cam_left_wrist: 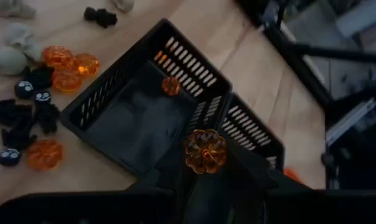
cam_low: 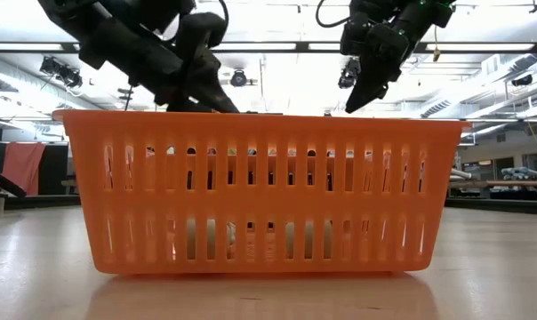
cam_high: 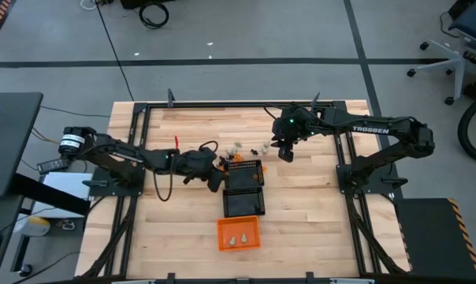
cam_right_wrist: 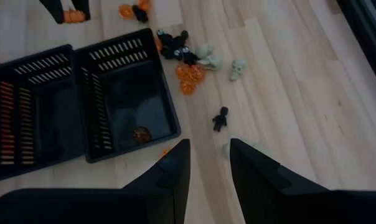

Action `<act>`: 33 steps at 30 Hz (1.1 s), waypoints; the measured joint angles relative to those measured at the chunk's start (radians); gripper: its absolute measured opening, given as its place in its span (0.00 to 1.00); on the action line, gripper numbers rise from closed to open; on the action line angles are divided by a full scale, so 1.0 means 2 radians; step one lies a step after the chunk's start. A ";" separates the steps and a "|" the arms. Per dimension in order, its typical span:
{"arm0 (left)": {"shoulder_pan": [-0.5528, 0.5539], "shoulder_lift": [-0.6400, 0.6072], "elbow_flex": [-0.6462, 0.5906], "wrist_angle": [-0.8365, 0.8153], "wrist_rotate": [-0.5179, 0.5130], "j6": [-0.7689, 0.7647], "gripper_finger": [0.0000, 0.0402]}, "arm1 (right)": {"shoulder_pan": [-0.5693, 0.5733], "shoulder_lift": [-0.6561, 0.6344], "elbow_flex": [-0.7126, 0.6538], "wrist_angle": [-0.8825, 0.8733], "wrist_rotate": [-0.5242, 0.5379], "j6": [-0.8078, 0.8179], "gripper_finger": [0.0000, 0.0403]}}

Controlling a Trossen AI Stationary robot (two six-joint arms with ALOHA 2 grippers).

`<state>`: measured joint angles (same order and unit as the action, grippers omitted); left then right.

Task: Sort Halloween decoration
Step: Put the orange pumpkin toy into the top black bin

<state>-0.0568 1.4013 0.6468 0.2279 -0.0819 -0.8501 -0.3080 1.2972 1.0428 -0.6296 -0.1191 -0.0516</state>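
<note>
The Halloween decoration is a scatter of tiny orange, cream and black trinkets (cam_high: 238,150) lying on the wooden table beyond two black mesh baskets. My left gripper (cam_left_wrist: 205,163) is shut on one orange pumpkin trinket (cam_left_wrist: 205,150) and hovers at the left rim of the far black basket (cam_high: 258,164). Another orange pumpkin (cam_left_wrist: 171,85) lies on that basket's floor. My right gripper (cam_right_wrist: 210,155) hangs open above the table to the right of the pile, with nothing between its fingers; a black figure (cam_right_wrist: 220,118) lies below it. My left gripper pinches the orange pumpkin trinket by its lower rim (cam_left_wrist: 205,169) between the two fingers. The fingers slant down from the table's left side. The pumpkin is lifted clear over the black basket, its ribbed face turned toward the wrist camera.
The second black basket (cam_high: 258,207) adjoins the first on its near side. An orange slotted basket (cam_high: 220,234) stands nearer the front edge with two cream pieces inside; it fills the low view (cam_low: 260,178). Bare wood lies to the left and right of the baskets.
</note>
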 joint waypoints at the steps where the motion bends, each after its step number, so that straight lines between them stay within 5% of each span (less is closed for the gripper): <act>1: -0.004 0.004 0.000 0.013 -0.010 -0.007 0.23 | 0.000 0.000 0.000 0.002 -0.002 0.001 0.29; 10: -0.022 0.033 0.027 0.029 -0.077 -0.028 0.23 | 0.012 0.000 0.000 0.001 -0.009 0.000 0.29; 25: -0.022 0.156 0.148 -0.078 -0.093 -0.003 0.23 | 0.019 0.000 0.000 -0.029 -0.002 -0.016 0.29; 33: -0.020 0.181 0.164 -0.094 -0.089 0.001 0.23 | 0.019 0.000 0.000 -0.032 -0.002 -0.016 0.29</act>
<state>-0.0971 1.7641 0.9740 0.0407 -0.2607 -0.8473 -0.2695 1.2980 1.0428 -0.6928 -0.1224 -0.0827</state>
